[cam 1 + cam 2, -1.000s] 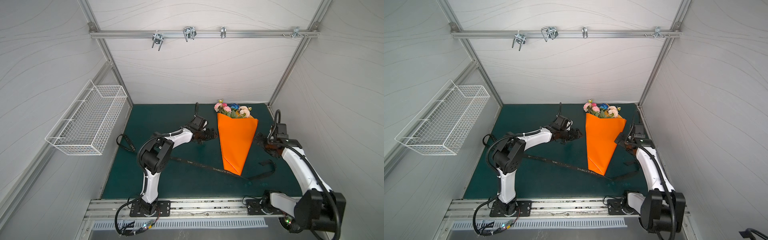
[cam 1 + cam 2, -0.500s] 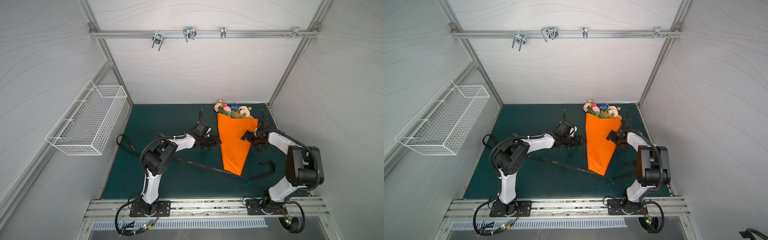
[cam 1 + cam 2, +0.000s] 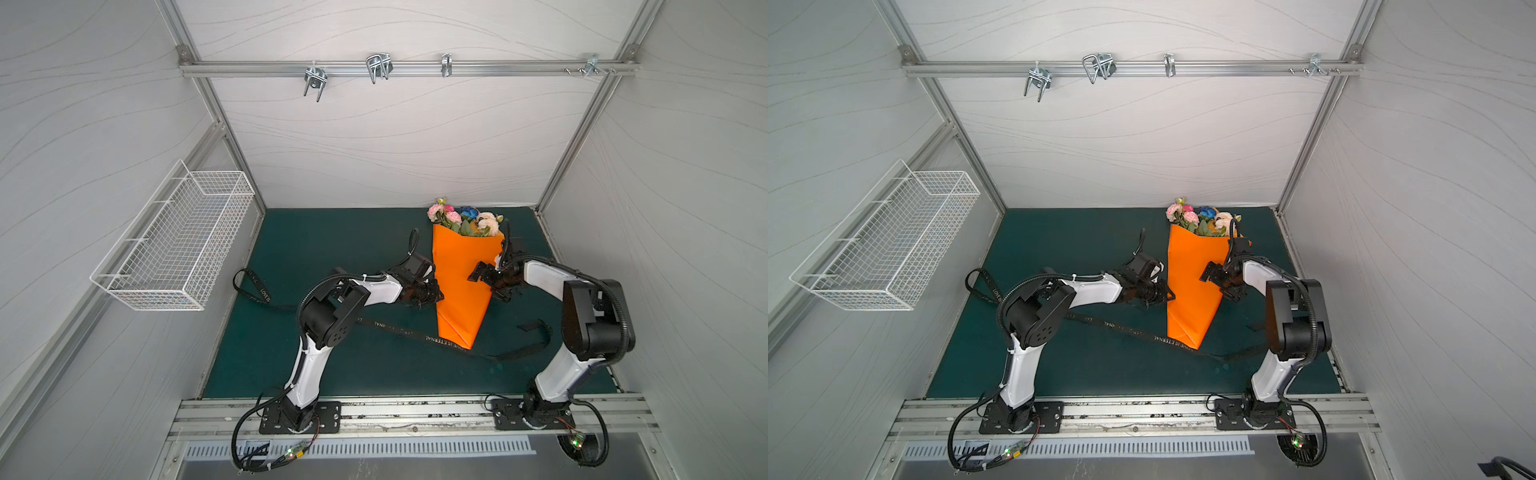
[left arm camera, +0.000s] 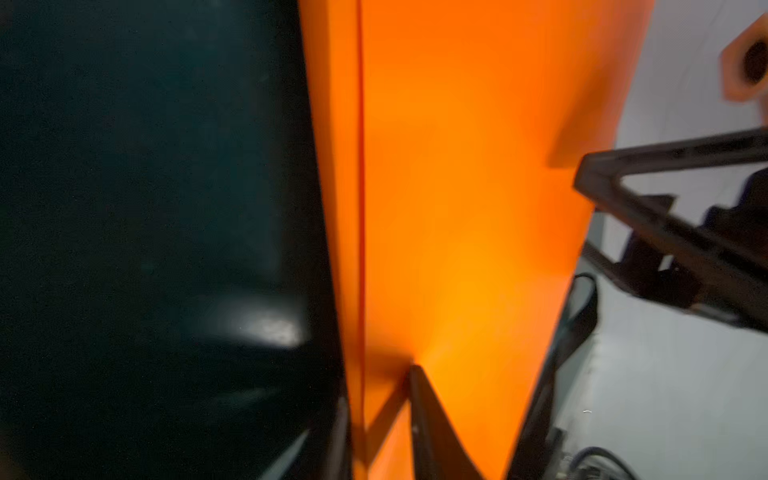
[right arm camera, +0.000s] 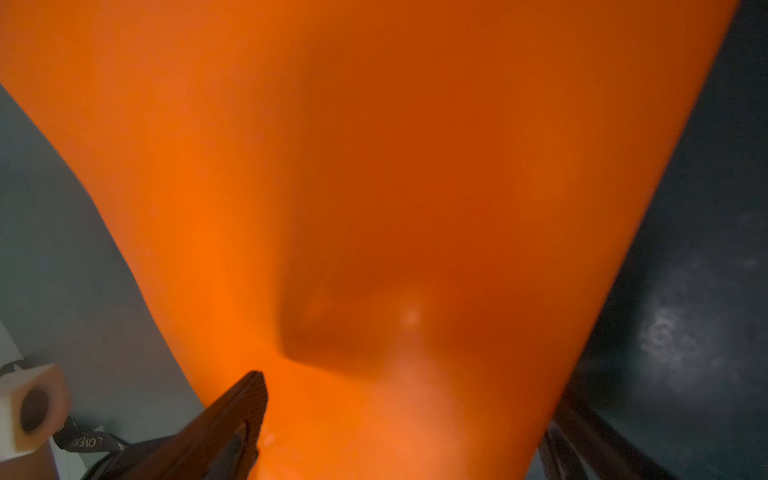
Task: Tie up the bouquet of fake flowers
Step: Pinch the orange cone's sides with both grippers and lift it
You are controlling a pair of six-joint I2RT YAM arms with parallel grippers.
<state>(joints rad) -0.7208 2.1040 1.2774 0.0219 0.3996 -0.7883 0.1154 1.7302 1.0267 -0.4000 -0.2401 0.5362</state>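
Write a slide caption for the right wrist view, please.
Right end effector, open, straddles the orange paper wrap.

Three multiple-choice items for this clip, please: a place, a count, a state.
1. Where does the black printed ribbon lie? A in the white wire basket; B on the green mat, passing the orange paper cone's narrow end; C over the rail hooks.
2. How many blue blossoms show in the bouquet of fake flowers? A none; B one; C three.
3. The right gripper's jaws are: A shut on the ribbon; B shut on a stem; C open.
Answers: B, it trails across the mat; B, one blue bloom among pink and peach; C, its fingers stand wide apart by the cone.
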